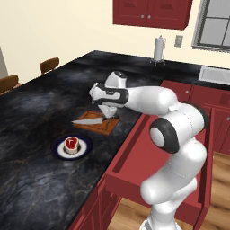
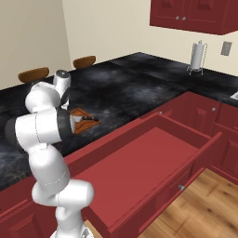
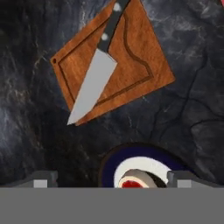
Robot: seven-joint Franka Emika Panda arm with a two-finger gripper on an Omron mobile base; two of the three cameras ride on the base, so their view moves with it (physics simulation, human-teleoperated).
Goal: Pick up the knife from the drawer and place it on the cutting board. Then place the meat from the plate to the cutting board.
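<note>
Knife (image 3: pixel 98 72) is down on the cutting board (image 3: pixel 135 48), lying diagonal w/ the tip poking just past one edge, black handle toward the far corner. So pt 1 looks done, and the step in hand, by my read, is the meat. Drawer (image 2: pixel 153 158) hangs wide open w/ a bare red bottom.

The hand (image 1: pixel 109 112) hovers above the board, released, jaws spread wide, nothing in them. From the hand view its tips sit either side of the plate (image 3: pixel 109 164) edge, w/ the meat (image 3: pixel 136 180) peeking in at the bottom. On the worktop (image 1: pixel 36 112) the plate sits near the board, toward the robot's side, steak centred on it.

To do this well, IMO:
- shift over till the steak sits midway btwn the fingers, not off to one side.
- come straight down; keep tips off the plate rim, else it may skid.
- steak is small and low, so grip across the narrow width, low on the fat rim.
- lift clear before moving sideways.
- set it on bare wood beside the blade, not on top of the knife; free space looks tight near the notch side.
</note>
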